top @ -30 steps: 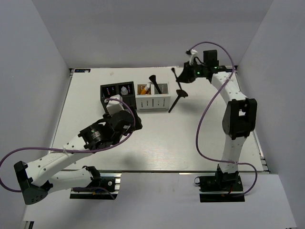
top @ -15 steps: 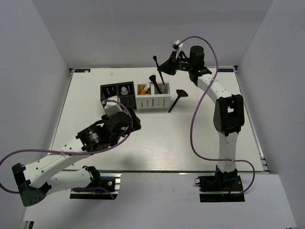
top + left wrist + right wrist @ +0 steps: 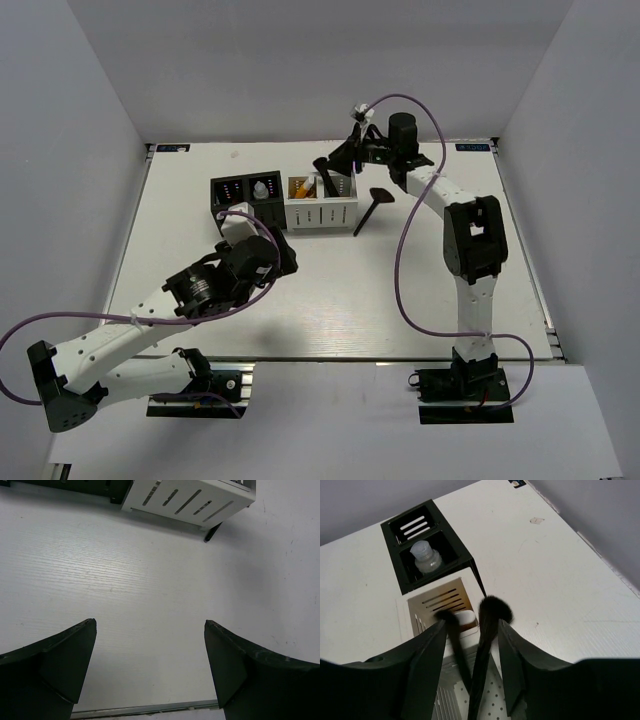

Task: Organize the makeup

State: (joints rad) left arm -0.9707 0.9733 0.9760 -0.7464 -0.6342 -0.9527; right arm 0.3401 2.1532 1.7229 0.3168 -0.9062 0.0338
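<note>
Long black brush (image 3: 492, 611) stood in white slotted organizer box (image 3: 320, 213); right gripper (image 3: 471, 625) parted around it, apparently for release. Left gripper (image 3: 150, 665) spread wide, parked over surface (image 3: 150, 580).

Table (image 3: 150, 590) matt white, fine streaky grain. White organizer (image 3: 190, 500) smooth, slight sheen. Black organizer (image 3: 455, 542) matt. Bottle (image 3: 426, 560) translucent plastic. Brush (image 3: 484, 645) head soft, fluffy bristle.

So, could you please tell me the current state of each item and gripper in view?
left gripper: jaws open, empty, above the table.
right gripper: jaws open around two black brushes.
two black brushes: upright in the white organizer.
third brush: lying on the table beside the white organizer.
clear bottle: upright in the black organizer.
</note>
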